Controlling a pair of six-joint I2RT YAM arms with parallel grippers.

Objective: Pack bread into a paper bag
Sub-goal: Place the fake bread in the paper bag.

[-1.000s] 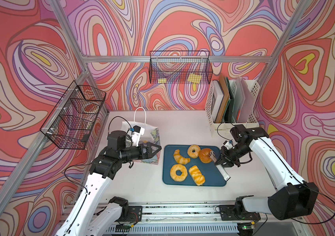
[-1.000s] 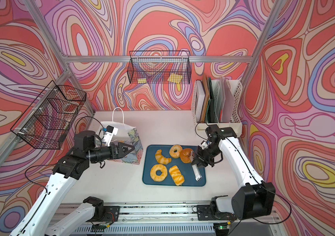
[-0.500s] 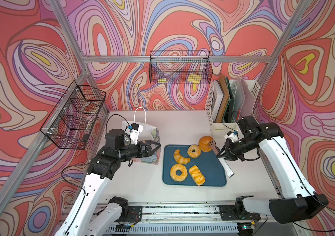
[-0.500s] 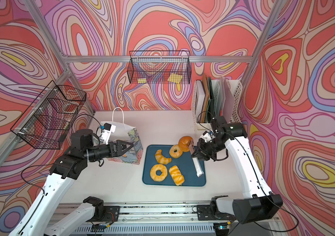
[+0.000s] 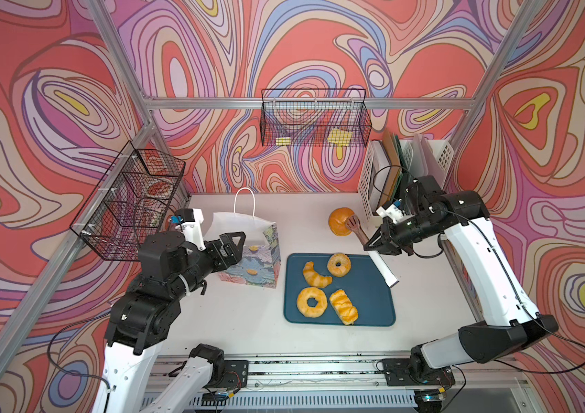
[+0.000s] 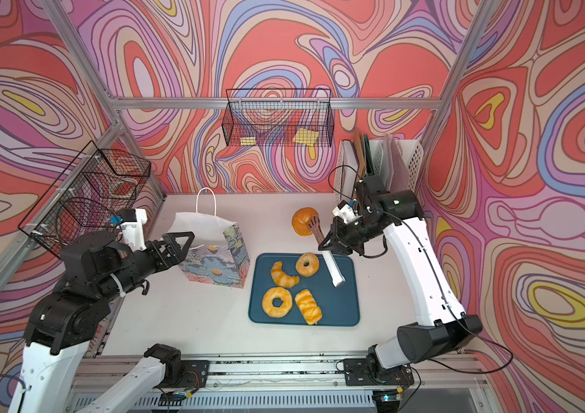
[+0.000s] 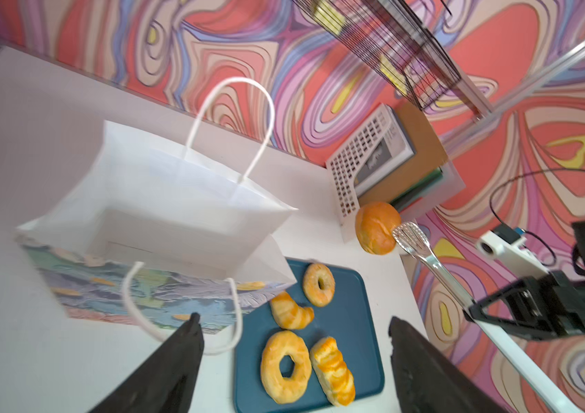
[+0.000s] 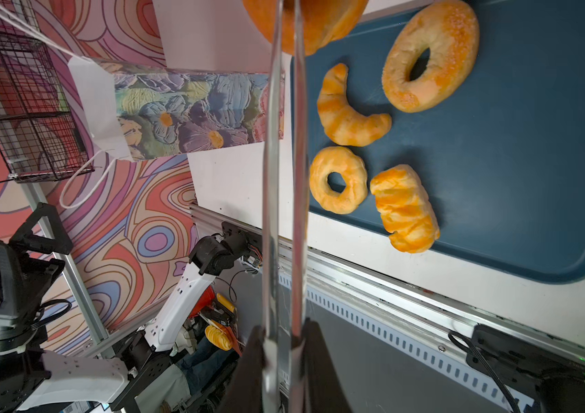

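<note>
My right gripper [image 5: 371, 245] is shut on metal tongs [image 5: 358, 232], and the tongs pinch the round brown bun [image 5: 340, 221] in the air beyond the far edge of the blue tray [image 5: 369, 286]. On the tray lie two ring doughnuts [image 5: 338, 264] [image 5: 312, 302], a croissant [image 5: 314, 275] and a twisted roll [image 5: 343, 311]. The flowered paper bag [image 5: 262, 264] stands upright and open to the tray's left; its white inside [image 7: 162, 200] shows nothing in it. My left gripper [image 5: 235, 248] is open at the bag's near left side, holding nothing.
A white perforated file rack [image 5: 405, 168] with boards stands at the back right, just behind my right arm. A wire basket [image 5: 314, 121] hangs on the back wall and another wire basket [image 5: 130, 203] on the left wall, above my left arm.
My right arm has lifted the bun in the tongs off the tray, up and towards the back. The left gripper has stayed open beside the bag.
</note>
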